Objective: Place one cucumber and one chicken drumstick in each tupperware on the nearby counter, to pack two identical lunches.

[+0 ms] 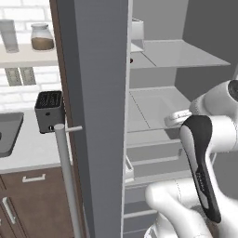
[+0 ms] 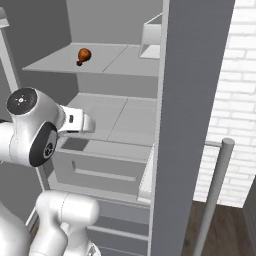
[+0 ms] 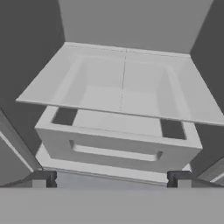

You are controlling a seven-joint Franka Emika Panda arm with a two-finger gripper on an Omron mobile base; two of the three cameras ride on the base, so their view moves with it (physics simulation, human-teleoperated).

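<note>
The fingers (image 3: 112, 178) stand wide apart, holding nothing, before the fridge drawer (image 3: 116, 142). A reddish-brown chicken drumstick (image 2: 83, 55) lies upper left on the top shelf (image 2: 112, 62).

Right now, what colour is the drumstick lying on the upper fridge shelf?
Glossy reddish-brown chicken drumstick, lighter orange toward the bulbous end; it shows best in the right base view.

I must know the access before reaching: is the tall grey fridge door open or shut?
Open. The tall grey fridge door stands swung outward, edge-on, and the pale shelves inside show, one bearing an orange chicken drumstick.
</note>
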